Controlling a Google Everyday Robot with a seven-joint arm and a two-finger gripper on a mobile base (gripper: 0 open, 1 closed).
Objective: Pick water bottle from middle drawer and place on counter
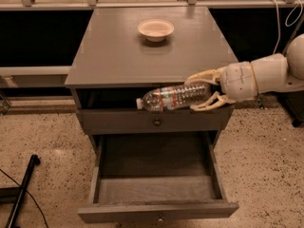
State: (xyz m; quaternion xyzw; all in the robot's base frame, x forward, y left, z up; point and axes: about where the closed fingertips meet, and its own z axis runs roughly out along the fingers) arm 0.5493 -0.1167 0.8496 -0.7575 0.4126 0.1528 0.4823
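My gripper (198, 92) comes in from the right and is shut on the water bottle (168, 98), a clear ribbed bottle with a pale label and red marks. The bottle lies level with its white cap pointing left, held in the air in front of the cabinet, just below the counter's front edge. The counter (123, 56) is the flat grey cabinet top. The middle drawer (156, 189) is pulled out wide below, its bare grey bottom showing.
A small cream bowl (156, 29) sits at the back of the counter. A shallower drawer front with a round dark knob (156, 122) is just below the bottle. A black pole (21, 189) and cable lie on the speckled floor at the left.
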